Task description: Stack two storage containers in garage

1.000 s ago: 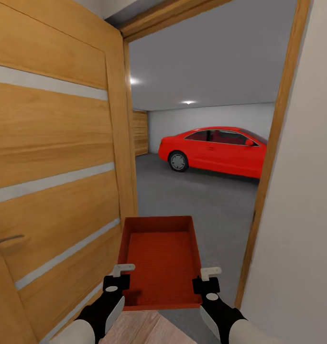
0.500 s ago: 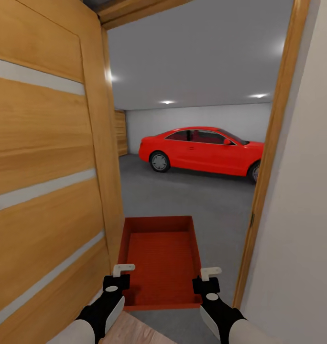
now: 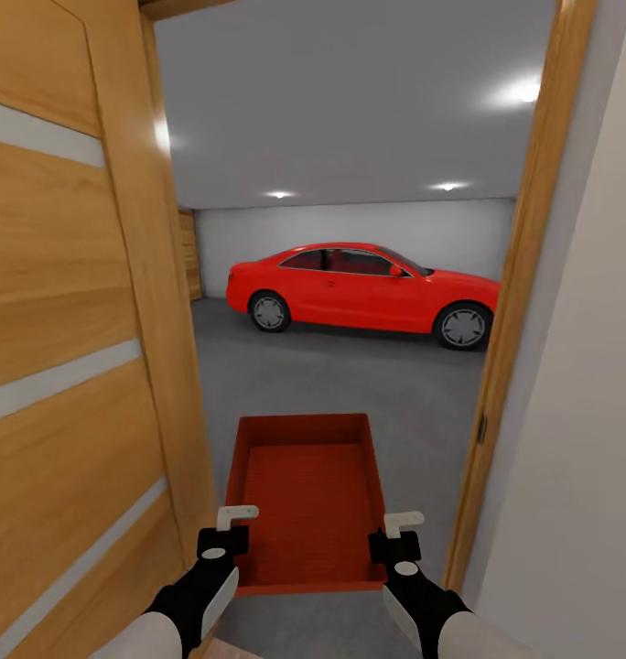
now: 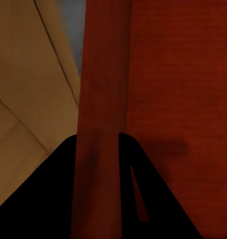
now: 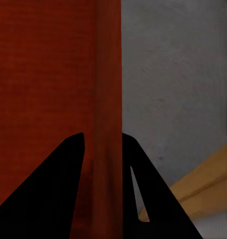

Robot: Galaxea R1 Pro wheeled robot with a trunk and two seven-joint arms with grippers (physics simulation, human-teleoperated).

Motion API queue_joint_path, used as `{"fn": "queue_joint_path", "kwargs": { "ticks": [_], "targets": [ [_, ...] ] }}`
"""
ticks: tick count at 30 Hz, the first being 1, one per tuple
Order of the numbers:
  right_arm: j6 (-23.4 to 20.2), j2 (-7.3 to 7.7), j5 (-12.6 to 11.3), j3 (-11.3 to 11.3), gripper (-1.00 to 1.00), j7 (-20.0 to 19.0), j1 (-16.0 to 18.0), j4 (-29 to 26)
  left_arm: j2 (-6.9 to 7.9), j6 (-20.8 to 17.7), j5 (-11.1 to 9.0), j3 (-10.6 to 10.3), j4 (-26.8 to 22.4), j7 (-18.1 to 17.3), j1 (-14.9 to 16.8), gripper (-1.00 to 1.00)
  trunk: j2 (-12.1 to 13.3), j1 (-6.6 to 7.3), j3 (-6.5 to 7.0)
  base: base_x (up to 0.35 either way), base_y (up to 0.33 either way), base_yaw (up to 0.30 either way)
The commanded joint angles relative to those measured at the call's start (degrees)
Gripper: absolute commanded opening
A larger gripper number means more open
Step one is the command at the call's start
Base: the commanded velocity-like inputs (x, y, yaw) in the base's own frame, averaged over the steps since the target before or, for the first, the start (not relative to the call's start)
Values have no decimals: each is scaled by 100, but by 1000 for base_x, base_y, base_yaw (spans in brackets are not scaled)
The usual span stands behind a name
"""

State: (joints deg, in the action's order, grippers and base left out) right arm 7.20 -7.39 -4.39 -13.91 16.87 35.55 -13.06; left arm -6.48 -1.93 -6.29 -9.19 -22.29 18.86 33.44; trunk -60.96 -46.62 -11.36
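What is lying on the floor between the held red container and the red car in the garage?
Nothing: in the head view, only bare grey floor stretches between the storage container and the red car.

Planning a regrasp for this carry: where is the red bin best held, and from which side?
By its two long side walls, near the robot's end of the bin, one end effector on each: left, right. The thin upright walls fit between the fingers.

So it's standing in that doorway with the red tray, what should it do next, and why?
Probably roll straight ahead into the garage. Both grippers, left and right, grip the storage container by its side walls, and the grey floor before the red car offers space to set it down.
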Motion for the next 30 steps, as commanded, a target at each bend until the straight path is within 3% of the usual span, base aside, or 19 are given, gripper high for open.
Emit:
{"fn": "queue_joint_path", "kwargs": {
  "ticks": [1,30],
  "targets": [
    [9,1,-97,29,-100,-35,4,14,59,369,58,49,-30,47,5,-100,-6,-3,-8,246,238,-287],
    [9,1,-97,29,-100,-35,4,14,59,384,74,49,-30,49,5,-100,-6,-3,-8,244,234,-269]
  ]
}}
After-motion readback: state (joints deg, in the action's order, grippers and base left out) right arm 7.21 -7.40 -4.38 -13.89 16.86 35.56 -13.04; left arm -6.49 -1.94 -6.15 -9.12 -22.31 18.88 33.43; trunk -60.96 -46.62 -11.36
